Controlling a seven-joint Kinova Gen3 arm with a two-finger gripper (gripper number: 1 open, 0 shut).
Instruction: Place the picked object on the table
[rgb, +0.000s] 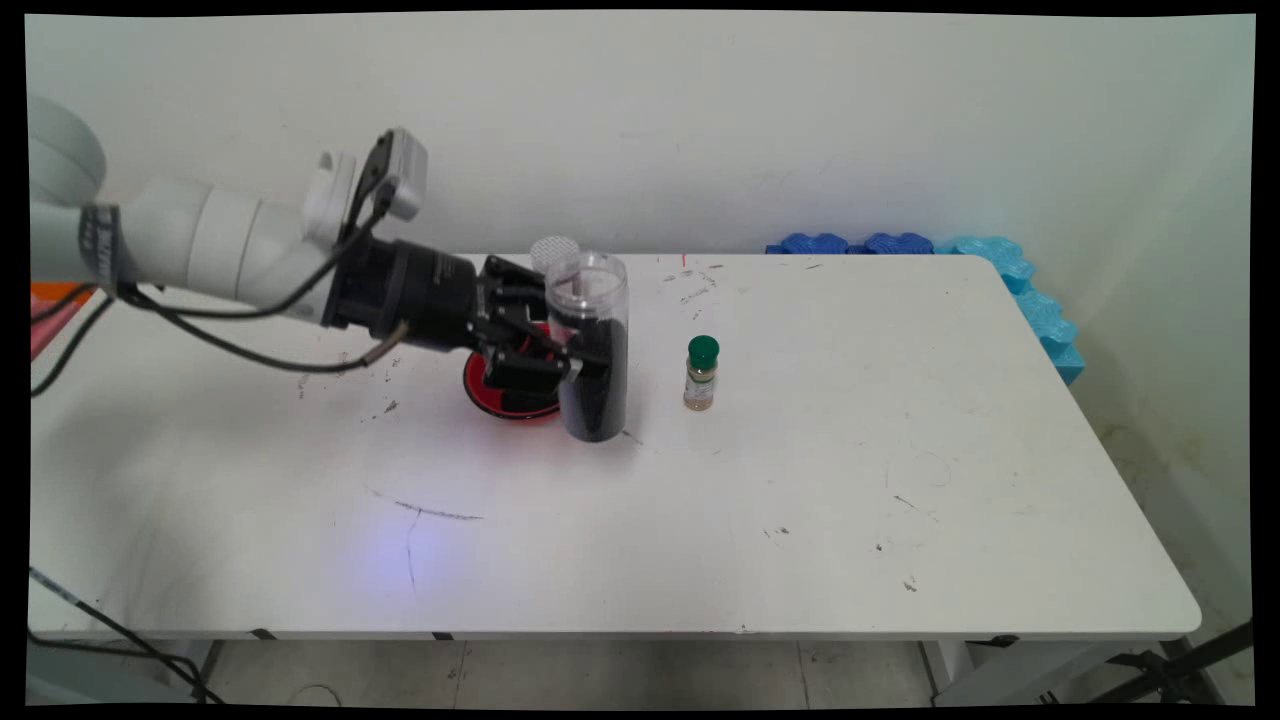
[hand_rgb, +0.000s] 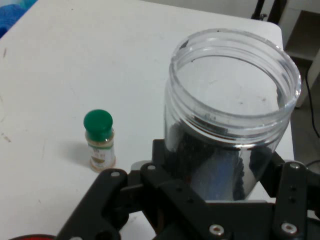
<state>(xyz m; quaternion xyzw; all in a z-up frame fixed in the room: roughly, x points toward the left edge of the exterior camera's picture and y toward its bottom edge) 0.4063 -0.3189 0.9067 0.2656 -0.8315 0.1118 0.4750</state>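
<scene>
claw (rgb: 575, 350): mine, clamped on jar (rgb: 592, 345), open, dark fill
bottle (rgb: 701, 373): 3 o'clock of jar, apart
disc (rgb: 490, 395): red, under claw

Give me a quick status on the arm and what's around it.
Tool shut on clear jar, open-topped, dark contents. Red dish behind the tool. Green-capped spice bottle stands apart, beside the jar.

1 clear jar (rgb: 592, 345), open top, dark contents, upright. 1 spice bottle (rgb: 701, 373), green cap. 1 red disc (rgb: 505, 388) on the table, mostly hidden behind the gripper. 1 small whitish round thing (rgb: 553, 250) behind the jar, can't tell what. 1 white table (rgb: 800, 500). Blue foam pieces (rgb: 1030, 295) along the far right edge, count unclear. 1 gripper (rgb: 560, 360).
</scene>
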